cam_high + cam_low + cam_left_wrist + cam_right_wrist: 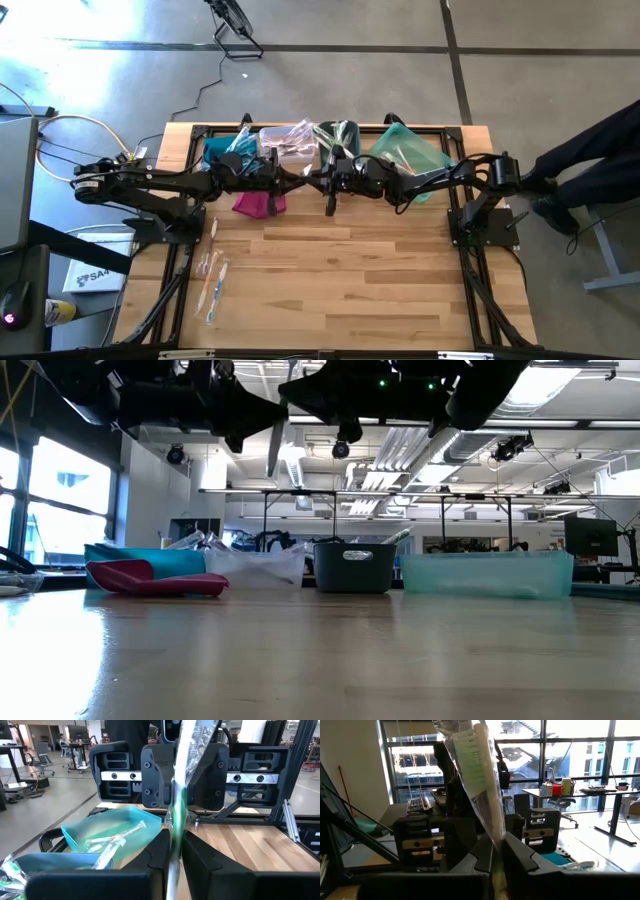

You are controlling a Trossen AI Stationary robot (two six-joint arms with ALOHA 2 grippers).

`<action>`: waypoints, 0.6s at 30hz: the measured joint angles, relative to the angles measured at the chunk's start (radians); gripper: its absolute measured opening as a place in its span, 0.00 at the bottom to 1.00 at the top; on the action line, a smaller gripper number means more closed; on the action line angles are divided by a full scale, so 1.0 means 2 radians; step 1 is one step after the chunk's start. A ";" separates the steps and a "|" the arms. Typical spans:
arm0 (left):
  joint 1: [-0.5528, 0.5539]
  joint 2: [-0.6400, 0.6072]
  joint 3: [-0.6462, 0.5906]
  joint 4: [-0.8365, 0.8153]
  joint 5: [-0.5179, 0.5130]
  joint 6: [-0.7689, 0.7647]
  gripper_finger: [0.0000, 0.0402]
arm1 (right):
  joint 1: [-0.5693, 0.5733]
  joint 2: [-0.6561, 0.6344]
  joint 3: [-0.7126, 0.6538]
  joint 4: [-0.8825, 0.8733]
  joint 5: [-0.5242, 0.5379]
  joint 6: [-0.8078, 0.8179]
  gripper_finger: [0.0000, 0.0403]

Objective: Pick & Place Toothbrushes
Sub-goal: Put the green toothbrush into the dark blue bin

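Toothbrush, slim and green-handled, sealed in crinkled clear film: stood upright in mid-air over the back middle of the slatted wooden table. Was pinched between the narrow, blocky black fingers of the left gripper. Was clamped as well by the right gripper, fingers drawn tight on the wrapper, white bristle rows showing through the film above. Met nose to nose, both grippers. Lay flat near the table's front left: several more thin wrapped toothbrushes. Sat along the back edge: a glossy teal bin and, just in front of it, a tipped magenta bin.
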 joint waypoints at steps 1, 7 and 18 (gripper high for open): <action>0.000 0.000 0.000 -0.001 -0.001 -0.001 0.11 | 0.000 0.000 0.000 -0.001 0.000 0.000 0.03; 0.000 0.000 0.000 -0.003 -0.020 0.002 0.16 | 0.000 0.000 0.000 -0.001 0.001 0.000 0.03; 0.000 0.000 0.000 -0.003 -0.039 0.004 0.34 | 0.000 0.000 0.000 -0.002 0.011 0.000 0.03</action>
